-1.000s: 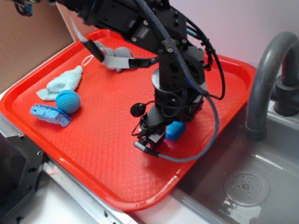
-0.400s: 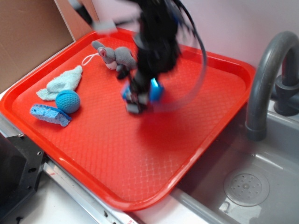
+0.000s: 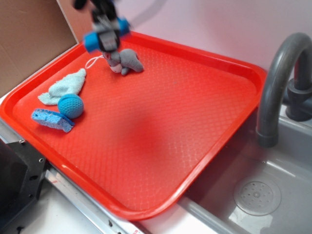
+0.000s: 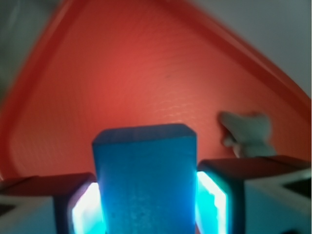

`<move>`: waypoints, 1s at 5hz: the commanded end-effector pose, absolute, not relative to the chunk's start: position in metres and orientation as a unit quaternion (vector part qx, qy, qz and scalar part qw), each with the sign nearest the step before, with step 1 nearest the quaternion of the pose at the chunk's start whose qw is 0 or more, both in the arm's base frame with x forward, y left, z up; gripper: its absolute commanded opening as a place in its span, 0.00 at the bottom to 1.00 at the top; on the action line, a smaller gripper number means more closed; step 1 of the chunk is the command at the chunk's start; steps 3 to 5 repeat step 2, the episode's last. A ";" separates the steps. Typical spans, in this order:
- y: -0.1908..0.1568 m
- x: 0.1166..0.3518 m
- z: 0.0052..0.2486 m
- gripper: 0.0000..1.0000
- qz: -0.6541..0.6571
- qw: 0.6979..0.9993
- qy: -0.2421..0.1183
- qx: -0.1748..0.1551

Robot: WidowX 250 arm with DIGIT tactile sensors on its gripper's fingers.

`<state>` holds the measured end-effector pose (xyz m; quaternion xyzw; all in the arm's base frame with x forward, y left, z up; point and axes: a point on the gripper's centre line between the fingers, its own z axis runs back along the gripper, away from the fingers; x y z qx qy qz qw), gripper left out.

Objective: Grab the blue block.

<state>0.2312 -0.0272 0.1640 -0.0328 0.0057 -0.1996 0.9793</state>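
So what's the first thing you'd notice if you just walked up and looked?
The big red tray beside the sink. High over its far left corner, the gripper holds the blue block in the air, squeezed between its fingers. A little grey stuffed mouse lies just below.

The gripper (image 3: 106, 38) hangs raised, clamped on the blue block (image 4: 145, 180).

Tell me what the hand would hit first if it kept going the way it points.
Probably bare tray floor; the hand holding the blue block faces it, with the gray plush toy off to one side. Depth is unclear.
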 end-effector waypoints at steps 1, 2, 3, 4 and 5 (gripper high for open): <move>-0.034 0.209 0.171 0.00 0.047 0.997 -0.034 -0.059; -0.040 0.213 0.171 0.00 -0.023 1.000 -0.013 -0.010; -0.040 0.213 0.171 0.00 -0.023 1.000 -0.013 -0.010; -0.040 0.213 0.171 0.00 -0.023 1.000 -0.013 -0.010; -0.040 0.213 0.171 0.00 -0.023 1.000 -0.013 -0.010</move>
